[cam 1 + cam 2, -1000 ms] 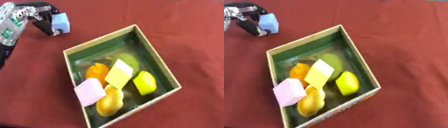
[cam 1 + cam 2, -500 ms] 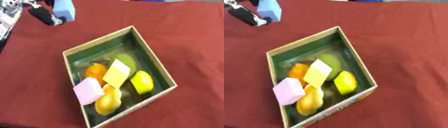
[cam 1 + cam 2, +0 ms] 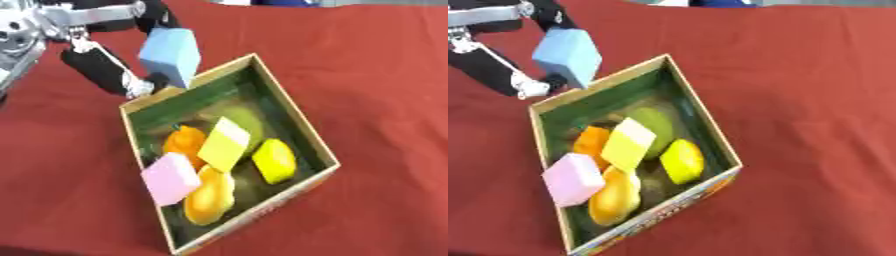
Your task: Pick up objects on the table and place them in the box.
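My left hand comes in from the upper left, shut on a light blue block pinched between thumb and fingers. The block hangs above the far left corner of the open green-lined box. Inside the box lie a pink block, a yellow block, an orange fruit, a green fruit, a lemon-yellow piece and a yellow-orange fruit. My right hand shows in neither view.
A red cloth covers the table all round the box. A dark blue thing peeks in at the far edge.
My left hand has carried the light blue block rightward and toward me, from the far left of the table to above the box's far corner. The view has also shifted.
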You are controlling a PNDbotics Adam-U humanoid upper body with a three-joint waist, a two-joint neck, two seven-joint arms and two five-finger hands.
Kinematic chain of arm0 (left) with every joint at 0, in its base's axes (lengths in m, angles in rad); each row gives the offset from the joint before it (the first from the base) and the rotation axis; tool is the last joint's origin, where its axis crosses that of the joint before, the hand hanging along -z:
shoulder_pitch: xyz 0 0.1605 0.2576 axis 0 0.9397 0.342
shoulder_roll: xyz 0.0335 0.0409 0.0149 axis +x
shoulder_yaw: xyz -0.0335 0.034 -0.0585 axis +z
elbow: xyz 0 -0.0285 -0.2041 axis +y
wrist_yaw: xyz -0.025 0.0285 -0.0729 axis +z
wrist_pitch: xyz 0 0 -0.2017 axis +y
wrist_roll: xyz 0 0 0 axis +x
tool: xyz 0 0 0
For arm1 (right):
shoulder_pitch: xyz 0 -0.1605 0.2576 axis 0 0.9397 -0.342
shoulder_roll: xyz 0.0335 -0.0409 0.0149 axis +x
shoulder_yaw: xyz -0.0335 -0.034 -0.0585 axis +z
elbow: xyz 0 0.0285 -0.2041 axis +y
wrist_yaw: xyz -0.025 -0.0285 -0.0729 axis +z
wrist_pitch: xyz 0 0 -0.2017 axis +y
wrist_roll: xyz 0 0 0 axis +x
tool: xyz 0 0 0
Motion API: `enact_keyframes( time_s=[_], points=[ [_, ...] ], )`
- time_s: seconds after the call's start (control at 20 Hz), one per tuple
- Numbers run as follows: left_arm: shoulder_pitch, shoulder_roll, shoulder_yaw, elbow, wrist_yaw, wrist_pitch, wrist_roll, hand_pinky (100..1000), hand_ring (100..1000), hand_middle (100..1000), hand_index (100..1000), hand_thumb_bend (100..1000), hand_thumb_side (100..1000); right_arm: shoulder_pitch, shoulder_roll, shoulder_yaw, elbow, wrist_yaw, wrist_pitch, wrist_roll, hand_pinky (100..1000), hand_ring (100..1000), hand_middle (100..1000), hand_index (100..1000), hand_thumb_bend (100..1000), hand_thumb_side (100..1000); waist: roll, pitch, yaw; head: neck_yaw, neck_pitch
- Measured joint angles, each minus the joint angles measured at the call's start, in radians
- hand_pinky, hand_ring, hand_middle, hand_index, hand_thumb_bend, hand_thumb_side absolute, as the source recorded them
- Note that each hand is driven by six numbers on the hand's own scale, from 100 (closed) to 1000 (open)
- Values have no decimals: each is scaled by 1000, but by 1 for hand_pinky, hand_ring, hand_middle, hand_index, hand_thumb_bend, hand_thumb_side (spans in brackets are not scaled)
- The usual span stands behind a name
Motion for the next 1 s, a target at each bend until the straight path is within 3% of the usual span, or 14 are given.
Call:
enact_keyframes(
  time_s=[0.25, 0.7, 0.75, 0.95, 1.0],
  points=[
    [1, -10, -51, -29, -2, 6, -20, 783, 675, 652, 764, 273, 197, -1, 0, 0, 0, -6, 0, 3, 836, 800, 692, 828, 100, 730, 0, 0, -6, -1, 0],
    [6, -62, -111, 2, -109, 11, -57, 791, 695, 676, 795, 358, 223, -8, 0, 1, 0, -7, 2, 5, 836, 800, 691, 828, 100, 734, -3, 4, -16, -1, 0],
    [6, -68, -115, 9, -119, 6, -58, 818, 754, 750, 876, 441, 314, -8, 0, 2, 0, -7, 2, 5, 836, 800, 691, 828, 100, 736, -3, 5, -16, -1, 0],
    [6, -77, -129, 35, -153, -31, -83, 873, 826, 825, 927, 545, 357, -8, 1, 5, 0, -7, 3, 5, 836, 800, 691, 828, 100, 736, -3, 9, -18, -1, 0],
    [6, -77, -129, 39, -160, -42, -91, 881, 841, 841, 939, 559, 476, -8, 1, 5, 0, -7, 3, 5, 836, 800, 691, 828, 100, 735, -3, 9, -18, -1, 0]
  ],
)
